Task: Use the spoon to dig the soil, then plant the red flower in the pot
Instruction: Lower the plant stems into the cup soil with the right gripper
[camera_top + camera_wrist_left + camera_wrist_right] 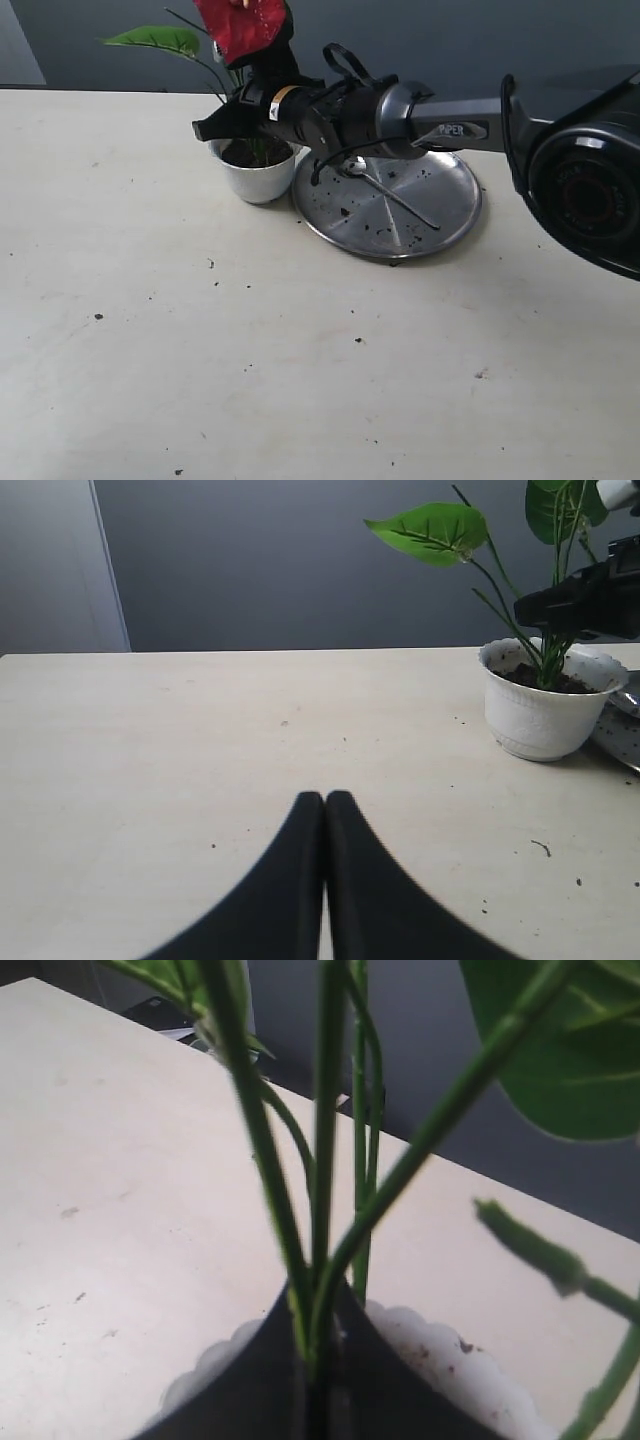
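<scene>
While the right gripper point(218, 126) clamps the thin green stems of the red flower point(245, 25) just above the pot point(255, 178), the exterior view shows that small white ceramic cup at about 11 o'clock from the middle of the pale table point(150, 350). Dark crumbly soil point(242, 152) lies inside it. The flower stands upright, its long axis vertical, with the glossy red bloom at 12 o'clock and the base down in the pot. Just beside the pot, at its 3 o'clock, lies a round shiny steel plate point(445, 190) dotted with crumbs. The silver spoon point(400, 198) rests on it, bowl toward 10 o'clock, thin handle toward 4 o'clock. The black arm crosses over the plate's far edge.

In the left wrist view, the left gripper point(325, 805) has its smooth black fingers pressed together on nothing. The pot point(540, 720), ribbed and dirt-speckled, stands well apart, with a broad green leaf point(430, 530) arching out above it.

In the right wrist view, the dark fingers point(250, 1390) pinch the bundled stems point(330, 1110) over the pot's scalloped, smudged rim point(450, 1360).
</scene>
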{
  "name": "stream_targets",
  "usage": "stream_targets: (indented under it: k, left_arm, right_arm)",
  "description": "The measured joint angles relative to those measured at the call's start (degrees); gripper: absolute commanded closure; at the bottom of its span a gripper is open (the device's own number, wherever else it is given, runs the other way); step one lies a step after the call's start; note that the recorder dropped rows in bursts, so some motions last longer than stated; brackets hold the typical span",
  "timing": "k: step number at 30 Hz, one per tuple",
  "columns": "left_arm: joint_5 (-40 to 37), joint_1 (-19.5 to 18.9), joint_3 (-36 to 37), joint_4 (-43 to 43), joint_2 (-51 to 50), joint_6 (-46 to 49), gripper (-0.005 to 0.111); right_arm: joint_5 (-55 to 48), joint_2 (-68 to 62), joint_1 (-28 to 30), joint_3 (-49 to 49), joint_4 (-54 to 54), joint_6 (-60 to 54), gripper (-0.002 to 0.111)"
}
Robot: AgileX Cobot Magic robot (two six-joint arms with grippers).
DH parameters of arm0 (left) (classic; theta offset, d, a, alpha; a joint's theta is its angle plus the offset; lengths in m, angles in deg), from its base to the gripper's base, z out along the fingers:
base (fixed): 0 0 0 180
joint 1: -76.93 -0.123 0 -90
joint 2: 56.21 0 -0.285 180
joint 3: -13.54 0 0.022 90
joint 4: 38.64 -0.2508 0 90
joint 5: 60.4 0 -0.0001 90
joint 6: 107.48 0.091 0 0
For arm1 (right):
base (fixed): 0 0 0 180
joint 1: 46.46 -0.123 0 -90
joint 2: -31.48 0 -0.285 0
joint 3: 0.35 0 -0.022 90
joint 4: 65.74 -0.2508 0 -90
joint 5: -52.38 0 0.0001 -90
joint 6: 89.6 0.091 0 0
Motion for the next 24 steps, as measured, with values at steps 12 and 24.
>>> stream_targets:
  k: [12, 24]
  left_arm:
    - [0.0, 0.0, 0.0, 0.0, 0.0, 0.0, 0.106]
    - [0.0, 0.0, 0.0, 0.0, 0.0, 0.0, 0.106]
  right_arm:
    - [-1.5, 0.23, 0.0, 0.0, -4.33, 0.0, 0.108]
    - [-1.14, -0.53, -0.05, 0.24, -4.56, 0.0, 0.108]
